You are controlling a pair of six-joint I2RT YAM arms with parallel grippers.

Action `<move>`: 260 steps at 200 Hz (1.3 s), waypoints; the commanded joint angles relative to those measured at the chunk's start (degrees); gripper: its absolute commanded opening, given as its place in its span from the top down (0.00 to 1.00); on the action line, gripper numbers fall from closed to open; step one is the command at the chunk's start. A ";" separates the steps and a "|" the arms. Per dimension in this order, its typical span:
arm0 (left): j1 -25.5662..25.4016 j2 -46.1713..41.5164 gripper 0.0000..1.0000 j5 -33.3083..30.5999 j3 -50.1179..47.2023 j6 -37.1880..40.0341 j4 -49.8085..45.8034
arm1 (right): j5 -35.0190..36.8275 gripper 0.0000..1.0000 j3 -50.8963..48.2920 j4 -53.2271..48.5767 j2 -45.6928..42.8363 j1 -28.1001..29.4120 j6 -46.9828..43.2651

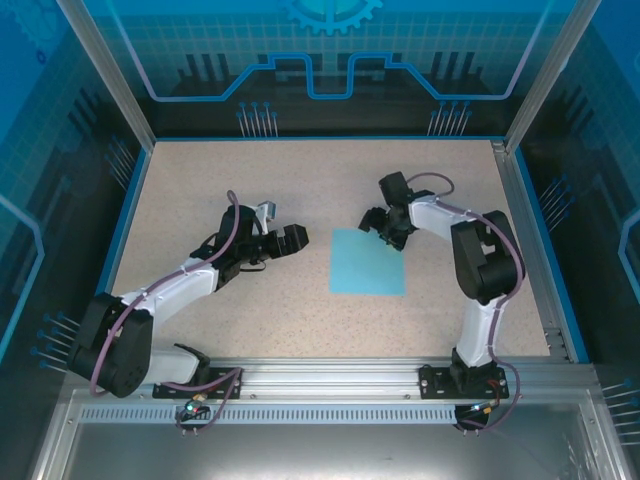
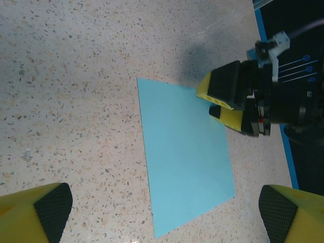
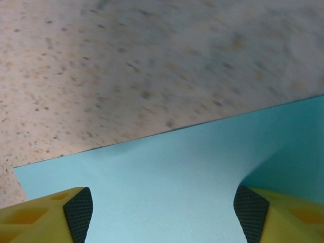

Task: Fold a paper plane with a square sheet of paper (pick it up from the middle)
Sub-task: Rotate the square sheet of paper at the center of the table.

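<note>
Sheet (image 1: 367, 261) flat on desk (image 1: 200, 180), unfolded. Right fingers (image 3: 45, 212) apart over 1 o'clock corner, nothing pinched. Left fingers (image 2: 38, 212) wide open, empty, at 9 o'clock. All folding left.

- You're in a robotics lab cell: speckled beige tabletop (image 1: 300, 320).
- Around that tabletop, silver aluminium frame posts (image 1: 107, 70) and blue circuit-print wall panels (image 1: 330, 60).
- At its near edge, a silver mounting rail (image 1: 330, 372).
</note>
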 commanded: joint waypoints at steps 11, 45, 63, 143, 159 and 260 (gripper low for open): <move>-0.47 -0.27 0.01 -0.41 -0.20 -0.53 -0.77 | 3.55 0.14 -2.27 1.09 -3.03 2.37 1.38; -0.47 -0.93 0.01 -3.19 -0.55 0.20 -1.26 | 9.59 0.01 3.35 -8.36 -7.45 4.56 -14.91; -0.36 -1.58 0.01 -5.53 -1.04 0.51 -1.08 | 13.81 0.01 2.67 -12.21 -9.87 6.79 -19.01; 0.34 -2.14 0.01 -6.98 -1.77 -2.56 0.76 | -1.22 0.12 1.67 -7.50 -2.63 10.00 -21.07; 0.49 -2.99 0.01 -7.37 -2.24 -2.39 0.39 | -1.00 0.12 3.07 -8.16 -0.46 10.93 -22.19; 0.69 -5.20 0.01 -8.01 -2.99 -0.63 -0.88 | -4.93 0.12 7.58 -9.39 4.95 13.25 -30.84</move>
